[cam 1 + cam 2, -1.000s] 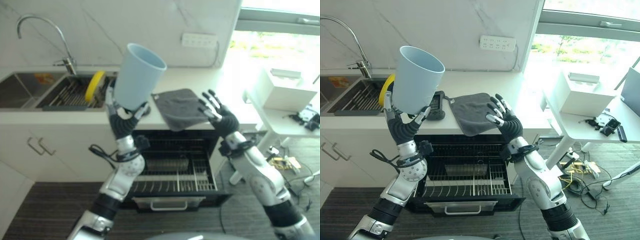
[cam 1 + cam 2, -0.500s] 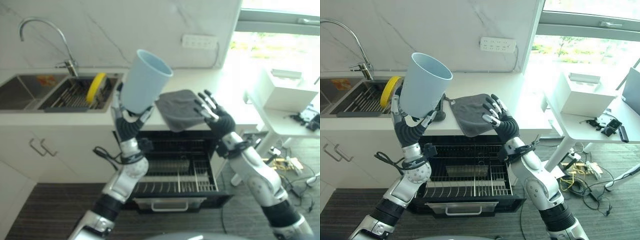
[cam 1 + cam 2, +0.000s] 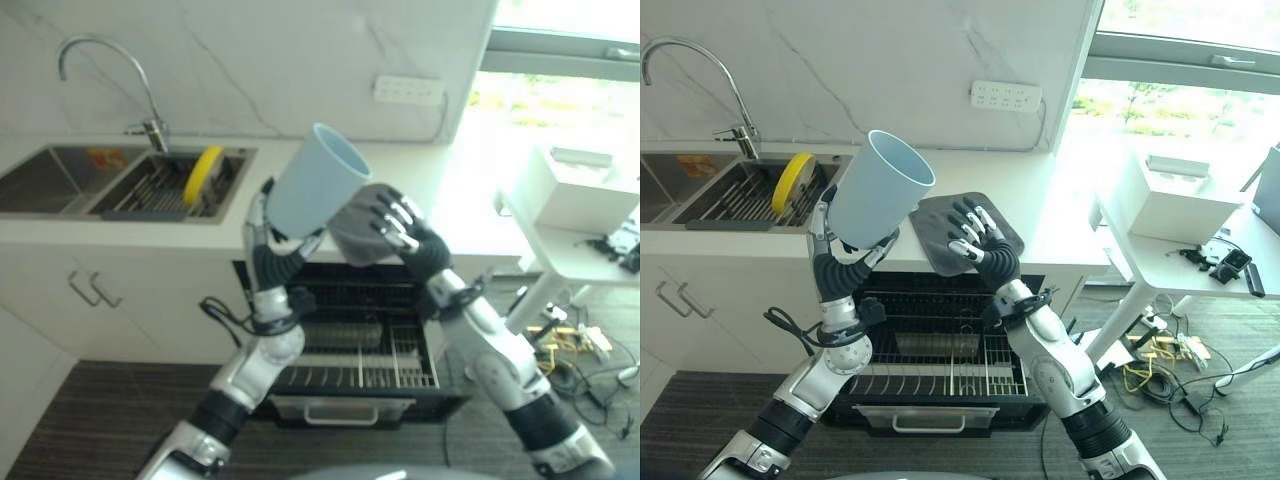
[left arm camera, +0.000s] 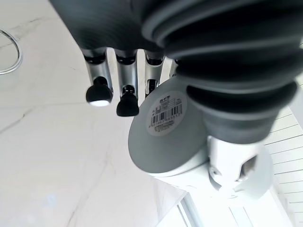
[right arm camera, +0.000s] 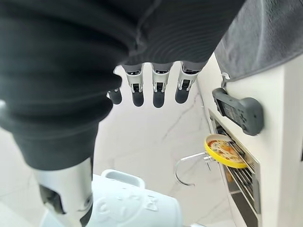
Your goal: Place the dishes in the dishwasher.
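Cup [image 3: 878, 190] now nearer open right robot hand [image 3: 975, 240], above countertop [image 3: 1040, 200].

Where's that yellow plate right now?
The yellow plate stands on edge in the sink's rack, left of the blue cup, just right of the faucet.

One pale blue cup [image 3: 880, 190] at frame centre, one yellow plate [image 3: 792, 181] standing in the one sink [image 3: 700, 195] at upper left, one faucet [image 3: 695, 70] above it. One grey cloth [image 3: 940, 225] and one dark small device [image 5: 239, 113] on the one counter [image 3: 1040, 215]. One open dishwasher [image 3: 940, 360] at lower centre, one wall outlet strip [image 3: 1006, 96], one white box [image 3: 1165, 195] on the one side table [image 3: 1180, 260] at right.
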Controlling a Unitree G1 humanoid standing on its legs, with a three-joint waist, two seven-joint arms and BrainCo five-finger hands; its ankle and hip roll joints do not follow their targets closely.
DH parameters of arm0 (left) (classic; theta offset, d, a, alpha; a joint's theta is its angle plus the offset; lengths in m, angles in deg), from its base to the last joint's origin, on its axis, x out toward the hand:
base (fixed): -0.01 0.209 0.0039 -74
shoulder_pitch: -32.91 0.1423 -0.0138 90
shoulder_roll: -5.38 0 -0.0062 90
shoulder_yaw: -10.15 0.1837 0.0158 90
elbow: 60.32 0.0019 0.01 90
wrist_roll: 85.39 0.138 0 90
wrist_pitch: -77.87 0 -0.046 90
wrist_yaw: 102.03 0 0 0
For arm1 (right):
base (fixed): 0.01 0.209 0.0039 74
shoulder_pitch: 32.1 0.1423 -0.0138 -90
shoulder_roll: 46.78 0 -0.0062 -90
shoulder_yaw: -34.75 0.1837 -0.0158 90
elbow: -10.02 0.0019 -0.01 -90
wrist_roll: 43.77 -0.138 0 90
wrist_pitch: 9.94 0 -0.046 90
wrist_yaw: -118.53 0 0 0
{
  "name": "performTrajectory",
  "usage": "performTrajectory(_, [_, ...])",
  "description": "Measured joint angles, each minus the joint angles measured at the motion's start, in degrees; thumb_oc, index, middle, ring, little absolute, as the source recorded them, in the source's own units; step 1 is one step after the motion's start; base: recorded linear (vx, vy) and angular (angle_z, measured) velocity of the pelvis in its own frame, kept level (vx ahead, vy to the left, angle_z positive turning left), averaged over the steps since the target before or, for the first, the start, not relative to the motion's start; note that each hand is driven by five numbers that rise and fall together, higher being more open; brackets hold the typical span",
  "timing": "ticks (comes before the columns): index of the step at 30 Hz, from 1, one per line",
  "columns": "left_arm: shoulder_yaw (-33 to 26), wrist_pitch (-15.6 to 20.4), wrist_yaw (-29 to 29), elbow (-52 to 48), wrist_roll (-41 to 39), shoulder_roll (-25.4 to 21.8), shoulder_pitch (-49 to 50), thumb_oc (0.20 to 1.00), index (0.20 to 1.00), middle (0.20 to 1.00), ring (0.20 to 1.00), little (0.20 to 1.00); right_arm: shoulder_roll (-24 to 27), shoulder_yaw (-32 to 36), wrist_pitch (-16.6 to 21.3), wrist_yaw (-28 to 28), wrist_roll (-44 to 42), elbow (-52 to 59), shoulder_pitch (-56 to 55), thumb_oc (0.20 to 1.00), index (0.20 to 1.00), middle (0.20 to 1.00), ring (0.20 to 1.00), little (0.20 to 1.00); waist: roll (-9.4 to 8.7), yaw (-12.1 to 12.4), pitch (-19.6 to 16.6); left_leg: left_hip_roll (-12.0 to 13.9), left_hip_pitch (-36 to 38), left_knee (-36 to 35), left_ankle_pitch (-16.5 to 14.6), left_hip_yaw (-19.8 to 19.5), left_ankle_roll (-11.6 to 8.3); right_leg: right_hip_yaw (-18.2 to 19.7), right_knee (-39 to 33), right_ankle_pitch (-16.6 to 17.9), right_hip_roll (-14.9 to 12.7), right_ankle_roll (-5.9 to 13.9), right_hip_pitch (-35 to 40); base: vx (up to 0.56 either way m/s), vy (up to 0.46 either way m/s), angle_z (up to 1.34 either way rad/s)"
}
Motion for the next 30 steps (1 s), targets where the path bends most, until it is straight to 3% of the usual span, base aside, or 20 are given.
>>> performTrajectory(6, [0.1, 1.6, 0.0, 1.8, 0.6, 0.0, 0.0, 0.200, 0.200, 0.200, 0.200, 0.200, -1.0, -0.3, 0.7, 4.1, -1.5, -2.7, 0.0, 1.000, 1.000, 1.000, 1.000, 1.000, 0.03, 0.1, -0.1, 0.1, -0.1, 0.0, 0.0, -0.5, 0.00, -1.0, 0.0, -0.1, 0.0, -0.08, 0.2, 0.01, -0.014, 0.04])
performTrajectory(14, [0.2, 1.9, 0.0, 1.8, 2.4, -0.1, 0.0, 0.200, 0.200, 0.200, 0.200, 0.200, -1.0, -2.2, 1.1, 5.4, -2.5, -3.2, 0.0, 1.000, 1.000, 1.000, 1.000, 1.000, 0.01, 0.2, -0.1, 0.1, -0.1, 0.0, 0.0, -0.5, 0.00, -1.1, 0.0, -0.2, 0.0, -0.09, 0.3, 0.00, 0.000, 0.00])
performTrajectory(19, [2.8, 2.2, -0.2, 2.5, 3.5, -0.3, 0.0, 0.200, 0.200, 0.200, 0.200, 0.200, -2.0, -2.3, 4.2, 7.3, -2.5, -5.4, 0.0, 1.000, 1.000, 1.000, 1.000, 1.000, 0.01, 0.2, -0.1, 0.1, -0.1, 0.0, 0.0, -0.5, 0.00, -1.1, 0.0, -0.2, 0.0, -0.09, 0.3, 0.00, 0.000, 0.00])
performTrajectory(26, [3.0, 2.8, -1.3, 3.8, 4.4, -0.4, 0.0, 0.200, 0.200, 0.200, 0.200, 0.200, -2.0, -2.3, 6.4, 8.8, -2.5, -8.0, 0.0, 1.000, 1.000, 1.000, 1.000, 1.000, 0.00, 0.2, -0.1, 0.1, -0.1, 0.0, 0.0, -0.6, 0.00, -1.2, 0.0, -0.2, 0.0, -0.08, 0.3, 0.00, 0.000, 0.00])
performTrajectory(30, [6.3, 3.7, -2.4, 4.3, 4.5, -0.4, 0.0, 0.200, 0.200, 0.200, 0.200, 0.200, -2.0, -2.5, 7.2, 9.8, -2.6, -8.2, 0.0, 1.000, 1.000, 1.000, 1.000, 1.000, -0.02, 0.8, -0.1, 0.1, -0.2, 0.0, 0.0, -0.6, 0.01, -1.2, 0.0, -0.2, 0.0, -0.07, 0.3, 0.00, 0.000, 0.00])
